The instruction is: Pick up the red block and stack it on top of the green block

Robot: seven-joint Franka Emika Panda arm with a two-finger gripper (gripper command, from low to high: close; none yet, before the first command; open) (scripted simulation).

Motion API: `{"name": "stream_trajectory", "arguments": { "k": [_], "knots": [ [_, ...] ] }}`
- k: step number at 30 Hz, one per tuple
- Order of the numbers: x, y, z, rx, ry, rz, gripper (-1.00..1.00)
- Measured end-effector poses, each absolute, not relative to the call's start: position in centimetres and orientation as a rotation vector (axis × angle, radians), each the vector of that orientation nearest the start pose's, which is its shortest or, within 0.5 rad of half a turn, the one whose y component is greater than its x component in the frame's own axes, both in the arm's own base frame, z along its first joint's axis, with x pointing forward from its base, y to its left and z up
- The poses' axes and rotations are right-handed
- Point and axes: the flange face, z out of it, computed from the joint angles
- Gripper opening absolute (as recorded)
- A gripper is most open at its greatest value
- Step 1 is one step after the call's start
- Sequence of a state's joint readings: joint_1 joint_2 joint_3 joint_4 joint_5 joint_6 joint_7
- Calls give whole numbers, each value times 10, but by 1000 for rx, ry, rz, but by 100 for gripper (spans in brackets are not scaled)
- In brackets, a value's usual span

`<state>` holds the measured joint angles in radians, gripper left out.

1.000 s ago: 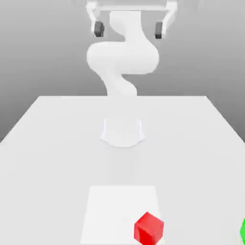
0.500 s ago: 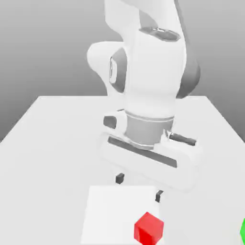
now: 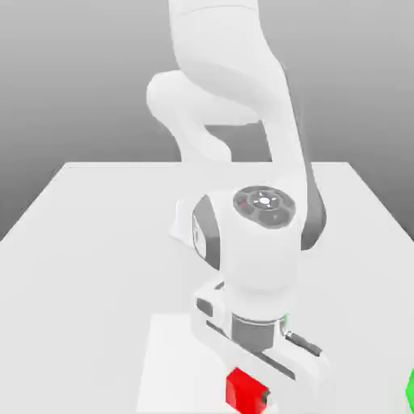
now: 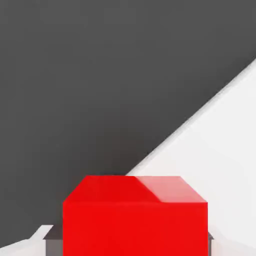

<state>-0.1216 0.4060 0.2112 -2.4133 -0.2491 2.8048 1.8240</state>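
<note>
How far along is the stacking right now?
Done: the gripper is down at the red block and shut on it. In hand: the grasp, with the block sitting between the fingers in the hand view. Left: lifting it, carrying it to the green block and setting it on top.

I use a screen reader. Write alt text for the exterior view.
A white robot arm bends down over a white table, its gripper shut on the red block. The green block peeks in at the exterior view's right edge.
</note>
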Motion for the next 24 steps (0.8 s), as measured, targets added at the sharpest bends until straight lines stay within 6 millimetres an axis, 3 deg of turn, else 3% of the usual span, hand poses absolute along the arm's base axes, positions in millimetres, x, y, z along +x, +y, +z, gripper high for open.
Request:
{"name": "stream_trajectory", "arguments": {
  "k": [5, 11, 17, 19, 21, 22, 24],
  "knots": [
    [485, 68, 205, -2306, 2131, -1, -100],
    [500, 175, 225, -2726, 1559, 1, -100],
    [488, 298, 243, -3019, 862, 3, -100],
    [485, 315, 227, -3045, 761, 3, -100],
    [484, 320, 196, -3052, 735, 1, -100],
    [483, 320, 187, -3053, 730, 2, 100],
    [483, 320, 187, -3053, 730, 2, 100]
  ]
}}
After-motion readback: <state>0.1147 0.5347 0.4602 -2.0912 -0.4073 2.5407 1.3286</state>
